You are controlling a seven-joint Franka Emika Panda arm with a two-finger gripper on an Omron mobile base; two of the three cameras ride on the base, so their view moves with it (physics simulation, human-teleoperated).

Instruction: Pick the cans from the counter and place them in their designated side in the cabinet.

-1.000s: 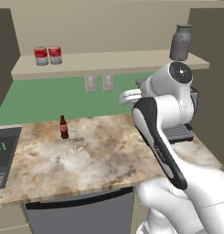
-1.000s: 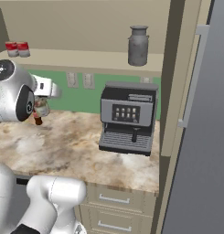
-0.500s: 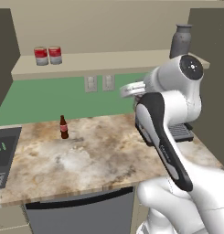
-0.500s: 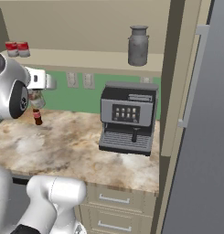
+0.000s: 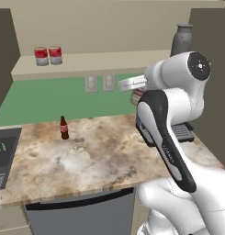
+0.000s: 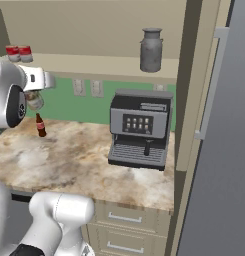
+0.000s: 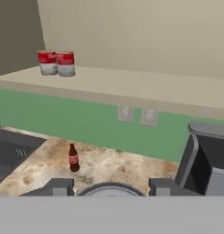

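Raised higher, fingers around can

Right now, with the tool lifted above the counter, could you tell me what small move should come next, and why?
Probably carry the held silver-rimmed can up and left toward the plain beige cabinet shelf. The tool is shut on it well above the marbled stone counter, and two red-and-white cans already stand at the shelf's left end.

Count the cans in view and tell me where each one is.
3. Two red-and-white cans stand side by side at the left end of the cabinet shelf. A third can is held in the gripper above the counter, mostly hidden.
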